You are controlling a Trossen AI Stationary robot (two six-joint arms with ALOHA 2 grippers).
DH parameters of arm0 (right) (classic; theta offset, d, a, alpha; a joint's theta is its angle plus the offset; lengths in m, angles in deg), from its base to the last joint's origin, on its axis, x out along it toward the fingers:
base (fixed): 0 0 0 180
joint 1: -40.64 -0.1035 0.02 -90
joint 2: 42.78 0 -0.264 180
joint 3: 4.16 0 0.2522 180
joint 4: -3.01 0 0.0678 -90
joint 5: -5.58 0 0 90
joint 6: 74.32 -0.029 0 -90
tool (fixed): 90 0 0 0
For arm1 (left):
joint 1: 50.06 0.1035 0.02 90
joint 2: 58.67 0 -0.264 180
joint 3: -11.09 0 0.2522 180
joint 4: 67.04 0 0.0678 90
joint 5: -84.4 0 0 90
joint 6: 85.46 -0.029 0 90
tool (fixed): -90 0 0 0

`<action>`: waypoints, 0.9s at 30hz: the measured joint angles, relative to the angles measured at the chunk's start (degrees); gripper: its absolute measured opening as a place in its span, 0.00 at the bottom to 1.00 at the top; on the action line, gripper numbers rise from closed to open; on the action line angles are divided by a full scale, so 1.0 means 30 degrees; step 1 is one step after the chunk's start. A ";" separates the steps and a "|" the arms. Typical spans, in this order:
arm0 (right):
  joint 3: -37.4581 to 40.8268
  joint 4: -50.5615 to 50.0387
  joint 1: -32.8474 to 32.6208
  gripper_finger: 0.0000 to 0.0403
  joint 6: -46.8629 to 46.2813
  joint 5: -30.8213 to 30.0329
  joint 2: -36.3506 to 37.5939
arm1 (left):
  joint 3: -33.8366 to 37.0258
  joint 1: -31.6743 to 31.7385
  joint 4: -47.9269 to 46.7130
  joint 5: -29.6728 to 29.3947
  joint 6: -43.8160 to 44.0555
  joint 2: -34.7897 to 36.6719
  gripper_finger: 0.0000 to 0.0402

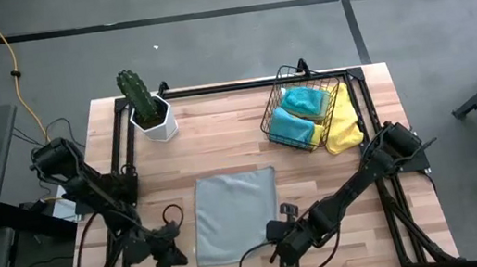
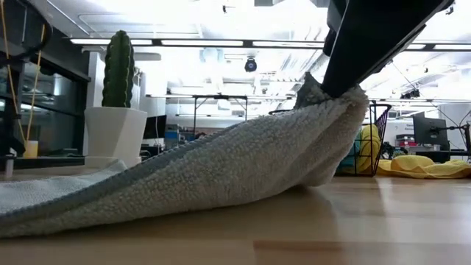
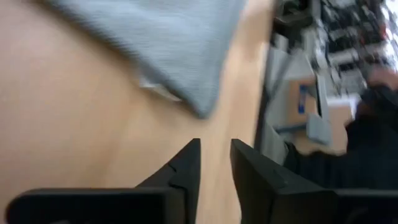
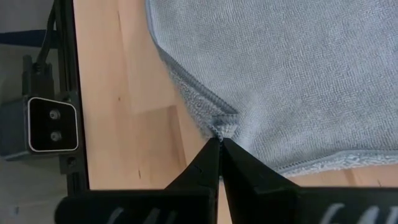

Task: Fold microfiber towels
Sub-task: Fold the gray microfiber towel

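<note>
A grey microfiber towel (image 1: 236, 213) lies spread on the wooden table, near the middle of its front half. My right gripper (image 4: 221, 142) is shut on the towel's near right corner, which stands raised off the table in the low view (image 2: 324, 92). My left gripper (image 3: 216, 144) is open a little, low over bare wood. It stands just off the towel's near left corner (image 3: 200, 107) and touches nothing. Two teal towels (image 1: 299, 111) lie in the black wire basket (image 1: 286, 72) at the far right. A yellow towel (image 1: 345, 123) hangs over the basket's side. My right gripper pinches the grey towel's near right corner (image 4: 222, 124) between its two fingers, at the hemmed edge. The fingers slant down at it from the near right. The corner is lifted into a peak, while the rest of the towel (image 2: 147, 191) slopes down and lies on the table.
A cactus in a white pot (image 1: 150, 113) stands at the far left of the table. A black frame (image 1: 213, 88) runs along the table's edges. A small camera box (image 4: 53, 124) sits at the near edge. Bare wood lies on either side of the towel.
</note>
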 joint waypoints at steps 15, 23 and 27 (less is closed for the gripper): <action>0.0000 0.0007 0.0025 0.00 -0.0007 -0.0069 0.0000 | -0.7727 0.0721 -1.2908 -0.0250 -1.6860 -0.1400 0.32; 0.0000 0.0007 0.0022 0.00 0.0000 -0.0287 0.0000 | -0.9646 0.0699 -1.2861 -0.0471 -2.1222 -0.4699 0.32; 0.0000 0.0015 0.0024 0.00 -0.0003 -0.0294 0.0000 | -0.9874 0.0754 -1.2661 -0.1059 -2.1977 -0.5784 0.32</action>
